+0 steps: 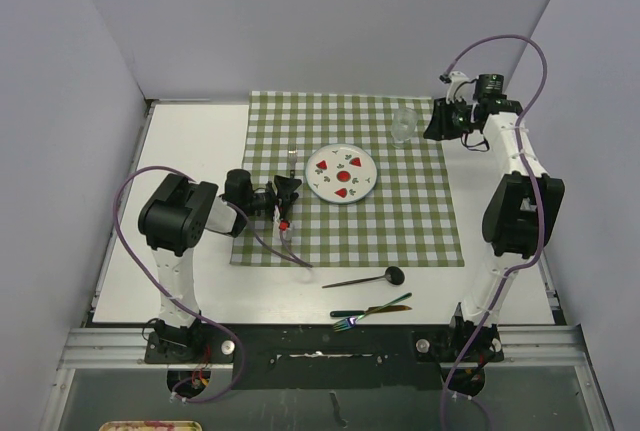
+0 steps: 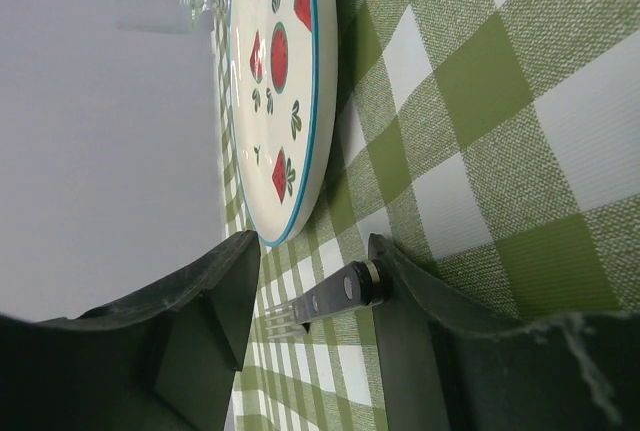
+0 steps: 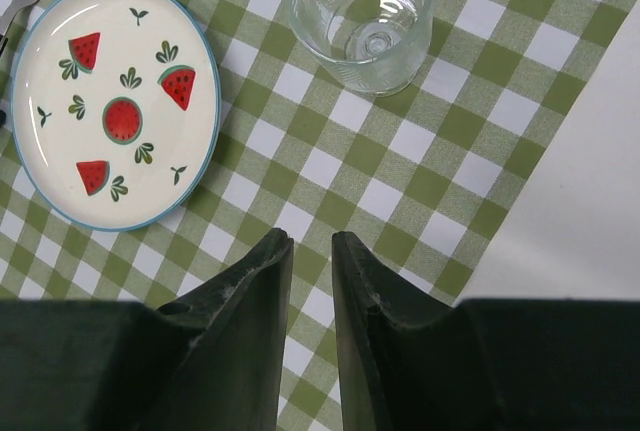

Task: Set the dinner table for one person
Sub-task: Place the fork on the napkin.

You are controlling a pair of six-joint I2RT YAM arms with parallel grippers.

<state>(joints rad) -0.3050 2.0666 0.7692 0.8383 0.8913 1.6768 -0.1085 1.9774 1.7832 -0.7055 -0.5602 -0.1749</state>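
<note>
**Left pincer** (image 2: 312, 243): the jaws stand apart and grip nothing. The unit sits low over the cloth, just left of the round white plate with a teal rim and red watermelon prints (image 2: 275, 81). A metal fork with a dark handle (image 2: 335, 296) lies flat on the cloth across the gap, just beside the plate's left edge. Its handle end meets one finger (image 2: 400, 301).

**Right pincer** (image 3: 308, 239): the jaws are drawn nearly together, with a narrow gap left between them and nothing in it. The unit hovers above the cloth, to the far right of the plate.

**Clear patterned drinking glass** (image 3: 362, 16): it stands upright on the cloth to the far right of the plate, between the plate and the right pincer, touching neither.

**Green-and-white checked cloth** (image 1: 400, 221): it carries the plate, the dark-handled fork and the glass. The plate rests near its middle.

**White rectangular tabletop** with metal-railed edges (image 1: 190, 141): it lies under the cloth and shows bare to the left, to the right and on the near side of the plate.

**Near bare strip**, on the near side of the plate and off the cloth:
- A slim dark spoon with a black bowl (image 1: 365, 279) lies closest to the cloth edge.
- A pair of iridescent cutlery pieces (image 1: 372, 311) lies together, nearer the arm bases. One shows fork tines; the kind of the other cannot be told.
</note>
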